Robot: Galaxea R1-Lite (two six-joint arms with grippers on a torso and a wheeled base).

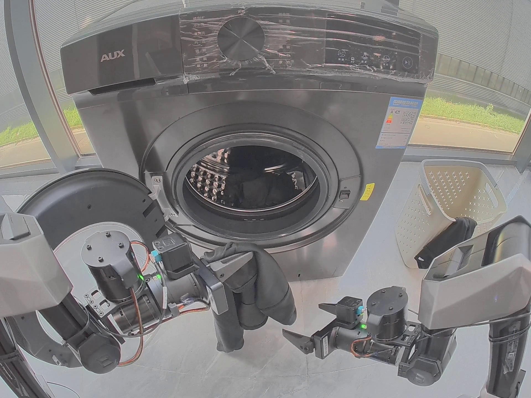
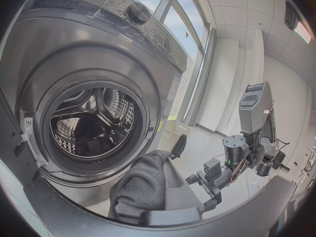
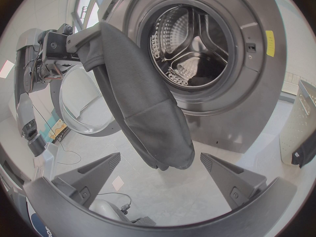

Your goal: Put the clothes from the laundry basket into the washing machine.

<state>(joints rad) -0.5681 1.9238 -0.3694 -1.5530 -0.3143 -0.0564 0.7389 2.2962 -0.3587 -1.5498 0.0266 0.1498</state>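
View of the washing machine (image 1: 249, 111) with its door (image 1: 83, 205) swung open to the machine's left side. My left gripper (image 1: 240, 266) sits just in front of the machine, below the lower rim of the drum opening (image 1: 251, 181), its fingers pinching the upper edge of a dark garment (image 1: 265, 299). The garment hangs free from that pinch, with its long axis vertical and its lower end near the floor in front of the machine. My right gripper (image 1: 312, 324) is lower and farther out from the machine's front, fingers spread and holding nothing. The laundry basket (image 1: 448, 194) leans at the machine's right side with another dark garment (image 1: 448, 239) draped over its rim. A dark item appears to lie inside the drum already.

The opening lies above and ahead of the left gripper, which is the nearer of the two. I judge that the next move calls for bringing my empty right gripper in to the hanging garment while the left holds it in place. A low carry risks the tail catching on the rim.
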